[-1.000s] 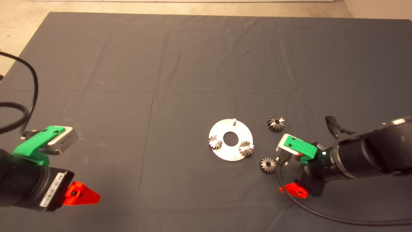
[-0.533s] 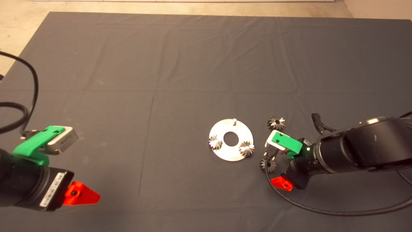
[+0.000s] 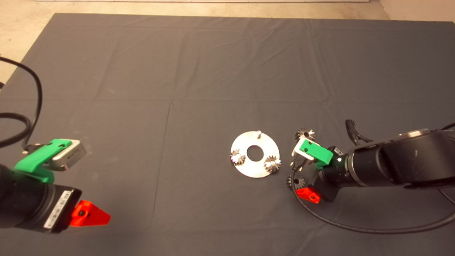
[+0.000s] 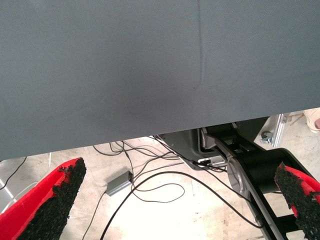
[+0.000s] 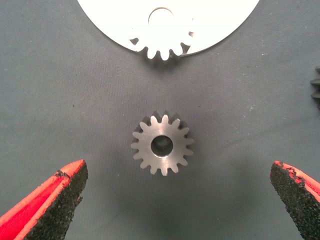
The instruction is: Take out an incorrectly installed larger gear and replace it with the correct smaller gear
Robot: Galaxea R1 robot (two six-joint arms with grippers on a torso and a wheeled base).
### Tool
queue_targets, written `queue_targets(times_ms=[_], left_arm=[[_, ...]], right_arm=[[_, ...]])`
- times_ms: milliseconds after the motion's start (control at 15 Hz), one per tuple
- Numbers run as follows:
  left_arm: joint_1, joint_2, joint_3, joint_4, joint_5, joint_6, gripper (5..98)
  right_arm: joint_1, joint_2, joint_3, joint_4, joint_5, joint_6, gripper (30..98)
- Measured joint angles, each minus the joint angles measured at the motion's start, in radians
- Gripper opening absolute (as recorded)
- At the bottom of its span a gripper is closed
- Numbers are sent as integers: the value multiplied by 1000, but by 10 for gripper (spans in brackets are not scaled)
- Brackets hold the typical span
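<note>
The smaller gear (image 5: 162, 145), dull grey with a round centre hole, lies flat on the mat just off the round silver plate (image 3: 249, 170). My right gripper (image 5: 177, 167) hovers over it, open, with one pad on each side and well clear of its teeth. In the head view one red finger (image 3: 308, 195) shows, and the arm half covers the smaller gear (image 3: 293, 182). The larger gear (image 3: 304, 134) lies on the mat beyond the plate's right side, partly behind the green mount. My left gripper (image 4: 175, 195) stays parked open at the lower left.
Two small silvery gears (image 3: 237, 157) (image 3: 272, 163) sit on the plate, and a bare peg (image 3: 259, 133) stands at its far rim. The right arm's black cable (image 3: 355, 229) loops over the mat. Floor and cables show beyond the mat edge in the left wrist view.
My right gripper has moved left toward the plate and now sits over the smaller gear, hiding part of it and of the larger gear. The left arm has not moved.
</note>
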Motion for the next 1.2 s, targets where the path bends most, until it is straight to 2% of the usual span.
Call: queue_targets(times_ms=[200,600,867,1200], left_arm=[[0,0,0,0,0,0,977],[0,0,0,0,0,0,977],[0,0,0,0,0,0,977],[0,0,0,0,0,0,977]], right_arm=[[-43,0,0,-42,0,0,968],[-47,0,0,-52,0,0,968],[-88,3,-16,-94,0,0,968],[-88,3,-30,-107,0,-1,968]])
